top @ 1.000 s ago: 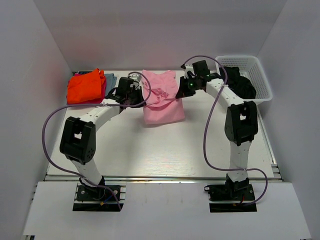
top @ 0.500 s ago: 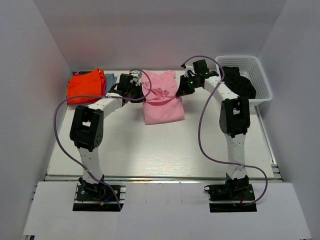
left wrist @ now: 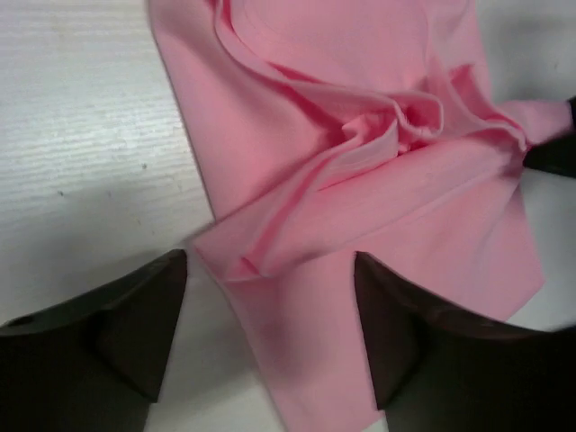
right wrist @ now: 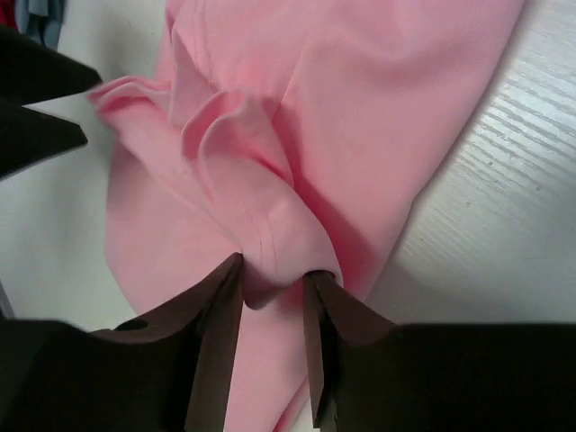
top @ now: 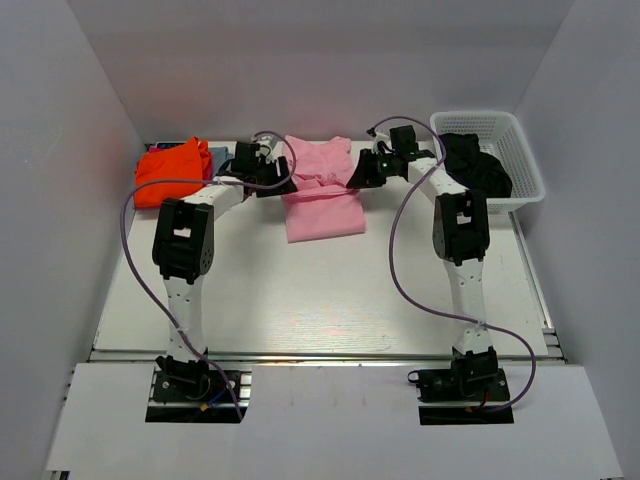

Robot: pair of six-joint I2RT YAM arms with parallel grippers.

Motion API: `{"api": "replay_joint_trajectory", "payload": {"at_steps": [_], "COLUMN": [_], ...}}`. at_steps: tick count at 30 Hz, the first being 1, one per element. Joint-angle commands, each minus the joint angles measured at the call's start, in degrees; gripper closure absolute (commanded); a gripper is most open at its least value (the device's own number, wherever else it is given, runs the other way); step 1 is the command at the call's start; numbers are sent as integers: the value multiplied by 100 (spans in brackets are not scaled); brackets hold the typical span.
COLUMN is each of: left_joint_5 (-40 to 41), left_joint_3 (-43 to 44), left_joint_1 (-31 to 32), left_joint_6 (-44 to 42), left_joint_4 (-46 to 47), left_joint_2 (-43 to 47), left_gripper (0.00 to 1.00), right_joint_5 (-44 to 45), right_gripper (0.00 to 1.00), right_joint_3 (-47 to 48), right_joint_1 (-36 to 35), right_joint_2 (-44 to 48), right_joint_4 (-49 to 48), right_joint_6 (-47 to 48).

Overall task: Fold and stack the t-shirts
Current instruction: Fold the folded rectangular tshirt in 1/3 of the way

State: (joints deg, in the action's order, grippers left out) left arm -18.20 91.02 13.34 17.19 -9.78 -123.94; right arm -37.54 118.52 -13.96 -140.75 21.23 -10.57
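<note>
Both arms have advanced toward the far edge. Your right gripper [right wrist: 274, 279] is opening around the light pink soft cloth t-shirt [top: 322, 205]. The left gripper [left wrist: 270, 265] stands open astride it, so the fold is unfinished.

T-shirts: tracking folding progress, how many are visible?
5: pink at centre, between the right gripper's opening fingers; orange far left; crimson and grey-blue showing at its right edge; black in the basket. Others may hide underneath.

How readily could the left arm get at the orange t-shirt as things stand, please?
Probably readily: the orange t-shirt lies close beside the left pincer, nothing upright between them. That pincer is open over an edge of the pink t-shirt, so it seems free to leave.
</note>
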Motion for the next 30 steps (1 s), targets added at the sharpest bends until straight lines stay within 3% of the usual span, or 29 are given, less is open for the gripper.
{"api": "replay_joint_trajectory", "payload": {"at_steps": [1, 2, 4, 5, 10, 16, 20, 26, 30], "left_joint_5": [-315, -316, -439, -439, -764, -966, -1922, -2468, -2785], "left_joint_3": [565, 653, 794, 846, 689, -777, -1936, -2370, -2291], "left_joint_1": [-130, -200, -253, -253, -253, -130, -78, 186, 423], "left_joint_6": [91, 91, 91, 91, 39, -155, -155, -163, -295], "left_joint_4": [187, 187, 187, 265, 389, 835, 1653, 2182, 2253], "left_joint_2": [1, -51, -51, 1, 221, 1195, 1706, 1655, 1233], "left_gripper": [8, 0, 0, 0, 0, 0, 0, 0, 0], "right_joint_5": [-351, -429, -404, -403, -307, -52, 63, -271, -404], "right_gripper": [61, 49, 35, 10, 10, 10, 10, 10, 10], "right_joint_3": [321, 321, 303, 312, -3, -1163, -1796, -1166, -543], "right_joint_1": [103, 121, 147, 156, 139, -37, -343, -634, -740], "right_joint_2": [82, 117, 275, 311, 688, 1488, 1814, 1026, 480], "right_joint_4": [-831, -1223, -1489, -1578, -1157, -515, -550, -568, -1191], "right_joint_6": [-410, -550, -613, -631, -341, 415, 625, 434, -146]}}
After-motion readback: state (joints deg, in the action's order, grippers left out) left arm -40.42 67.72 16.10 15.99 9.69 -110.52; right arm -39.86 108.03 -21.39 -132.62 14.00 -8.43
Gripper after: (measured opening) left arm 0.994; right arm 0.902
